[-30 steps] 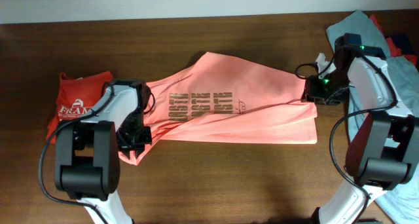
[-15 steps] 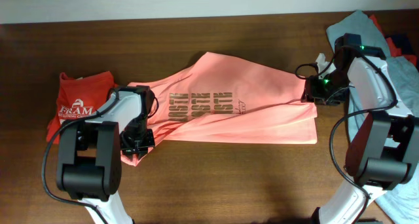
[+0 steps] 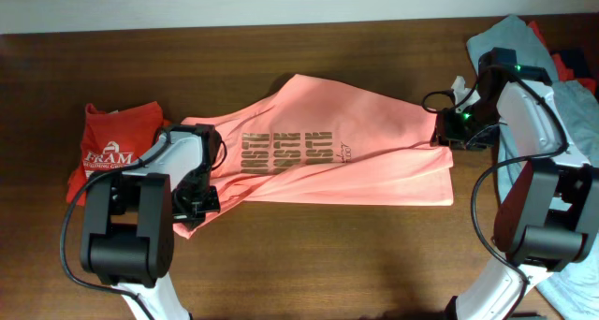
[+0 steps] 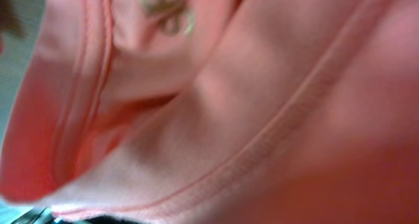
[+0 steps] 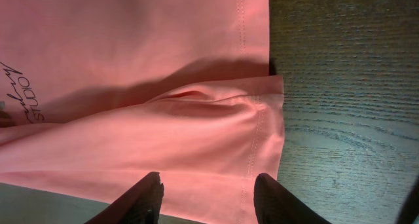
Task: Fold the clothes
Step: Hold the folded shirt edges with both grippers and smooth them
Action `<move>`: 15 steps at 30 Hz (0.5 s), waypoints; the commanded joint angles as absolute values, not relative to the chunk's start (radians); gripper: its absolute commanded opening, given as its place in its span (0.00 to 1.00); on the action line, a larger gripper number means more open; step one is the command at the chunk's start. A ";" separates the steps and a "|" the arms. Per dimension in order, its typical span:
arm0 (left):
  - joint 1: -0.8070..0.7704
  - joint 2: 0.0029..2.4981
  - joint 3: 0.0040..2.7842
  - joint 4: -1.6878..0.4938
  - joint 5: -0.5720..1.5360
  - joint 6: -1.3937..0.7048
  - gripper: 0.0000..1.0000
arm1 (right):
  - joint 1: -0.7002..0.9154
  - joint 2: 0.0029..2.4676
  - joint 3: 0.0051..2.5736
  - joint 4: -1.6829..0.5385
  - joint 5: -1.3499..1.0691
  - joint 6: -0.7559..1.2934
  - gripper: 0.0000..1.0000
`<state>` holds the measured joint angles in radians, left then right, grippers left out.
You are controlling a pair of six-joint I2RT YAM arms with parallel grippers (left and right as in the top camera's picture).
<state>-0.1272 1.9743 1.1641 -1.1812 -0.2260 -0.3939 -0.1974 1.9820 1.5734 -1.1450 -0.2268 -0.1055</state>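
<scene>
A salmon-pink T-shirt [image 3: 328,156] with tan-gold lettering lies spread across the middle of the table. My left gripper [image 3: 194,202] sits on the shirt's left end, shut on a bunch of that fabric. The left wrist view is filled with pink cloth [image 4: 249,106] and a seam, and the fingers are hidden behind it. My right gripper [image 3: 444,138] hovers over the shirt's right hem corner. In the right wrist view the right gripper [image 5: 211,201] is open, its dark fingertips [image 5: 145,196] astride the hemmed edge [image 5: 258,126], gripping nothing.
A red-orange shirt [image 3: 108,147] with white print lies bunched at the left, partly under my left arm. Grey-blue clothes [image 3: 510,39] are piled at the right edge behind the right arm, with a red-orange piece [image 3: 538,28] among them. Dark wood table [image 3: 328,254] shows in front.
My left gripper slid a little to the right along the shirt's left end and closed on the fabric. The right arm and its open fingers stayed put.
</scene>
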 commanded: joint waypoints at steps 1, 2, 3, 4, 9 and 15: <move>-0.126 1.956 1.162 -1.208 -0.304 -0.409 0.00 | -0.197 1.985 1.574 -1.148 -0.233 -0.104 0.50; -0.126 1.948 1.164 -1.208 -0.305 -0.408 0.00 | -0.197 1.985 1.575 -1.148 -0.233 -0.104 0.50; -0.126 1.940 1.166 -1.207 -0.304 -0.409 0.00 | -0.197 1.985 1.575 -1.148 -0.233 -0.104 0.50; -0.126 1.933 1.167 -1.204 -0.304 -0.408 0.01 | -0.197 1.985 1.575 -1.148 -0.233 -0.104 0.50; -0.126 1.918 1.167 -1.199 -0.303 -0.408 0.09 | -0.197 1.985 1.575 -1.148 -0.233 -0.104 0.50; -0.126 1.918 1.166 -1.167 -0.267 -0.408 0.11 | -0.197 1.985 1.575 -1.148 -0.233 -0.104 0.50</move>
<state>-0.1272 1.9396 1.1629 -1.1805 -0.2810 -0.3950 -0.1974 1.9820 1.5734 -1.1450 -0.2268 -0.1051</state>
